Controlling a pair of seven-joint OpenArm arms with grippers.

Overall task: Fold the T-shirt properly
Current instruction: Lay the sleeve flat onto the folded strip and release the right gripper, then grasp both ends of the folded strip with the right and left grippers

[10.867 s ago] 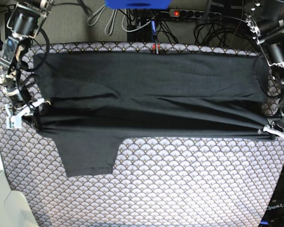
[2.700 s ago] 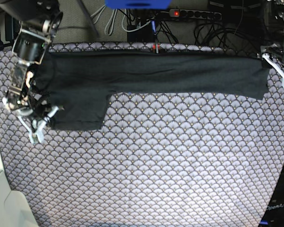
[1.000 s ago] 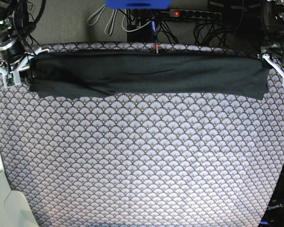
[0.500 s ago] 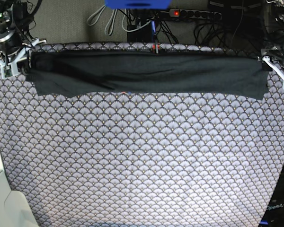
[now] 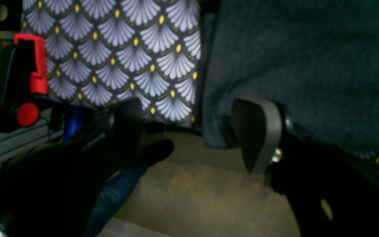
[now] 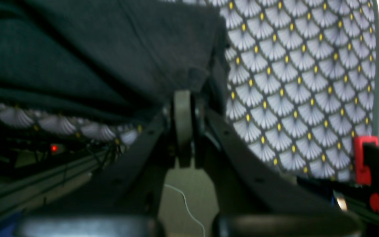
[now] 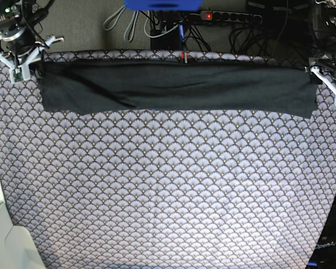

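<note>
**Operator:** Along the far edge of the worktop point(image 7: 168, 196), where does the garment lie?

**Arm:** The T-shirt point(image 7: 179, 87) lies there as one long narrow band, spanning nearly the full width. No sleeve shows outside the band. A crease runs diagonally near my right end.

**Operator:** State of your fingers?

**Arm:** My left fingers point(image 5: 258, 131) are spread. The band's end corner sits between them, touching neither so far as the wrist view shows. My right fingers point(image 6: 183, 121) are pressed together at the other end of the band; cloth hangs right at their tips, but I cannot tell whether any is pinched.

**Operator:** Progress?

**Arm:** I judge the lengthwise folds complete: the shirt is reduced to a strip. Remaining: the crosswise folds, bringing one end over toward the other to form a compact rectangle, and smoothing that crease. Roughly halfway.
</note>
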